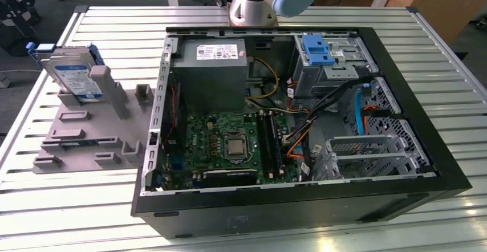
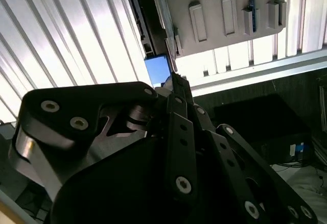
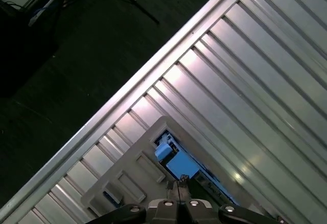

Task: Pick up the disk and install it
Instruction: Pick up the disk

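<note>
Jaws pressed together, nothing pinched. In the first wrist view the gripper (image 3: 179, 184) has its tips just beside the blue-framed top edge of the disk (image 3: 173, 158); contact can't be told. In the exterior view that disk (image 1: 74, 75) stands on edge in a slot of the grey holder (image 1: 91, 135) on the slatted table (image 1: 320, 17), at the exterior view's left, outside the open PC case (image 1: 430, 169). The case holds the motherboard (image 1: 228, 141), a grey metal box (image 1: 213, 78) and a blue latch bracket (image 1: 316, 49) by the drive bay.
</note>
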Motion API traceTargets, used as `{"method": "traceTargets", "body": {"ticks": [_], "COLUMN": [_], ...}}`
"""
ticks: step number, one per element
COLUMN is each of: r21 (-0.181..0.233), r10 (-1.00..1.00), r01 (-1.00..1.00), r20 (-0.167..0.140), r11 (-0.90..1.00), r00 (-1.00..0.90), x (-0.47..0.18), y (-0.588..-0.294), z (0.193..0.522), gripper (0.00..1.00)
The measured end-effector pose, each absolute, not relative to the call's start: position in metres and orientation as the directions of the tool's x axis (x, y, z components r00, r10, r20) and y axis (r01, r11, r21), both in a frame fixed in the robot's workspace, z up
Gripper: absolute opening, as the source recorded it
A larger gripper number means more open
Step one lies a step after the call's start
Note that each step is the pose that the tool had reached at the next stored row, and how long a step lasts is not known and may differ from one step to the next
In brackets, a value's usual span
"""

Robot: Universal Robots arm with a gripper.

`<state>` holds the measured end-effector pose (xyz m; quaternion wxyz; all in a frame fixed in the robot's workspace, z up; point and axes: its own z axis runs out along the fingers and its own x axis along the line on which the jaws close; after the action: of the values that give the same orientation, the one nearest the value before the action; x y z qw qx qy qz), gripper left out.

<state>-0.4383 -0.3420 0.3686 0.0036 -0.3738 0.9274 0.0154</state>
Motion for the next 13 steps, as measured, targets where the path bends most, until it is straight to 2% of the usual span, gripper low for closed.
{"method": "traceTargets", "body": {"ticks": [13], "r21": [0.026], "r10": [-0.75], "r01": [-0.75], "r20": [-0.018], "r11": [0.661], "r00": [-0.661], "x": [-0.4383], "y": [-0.342], "z": [0.3685], "gripper": [0.11]}}
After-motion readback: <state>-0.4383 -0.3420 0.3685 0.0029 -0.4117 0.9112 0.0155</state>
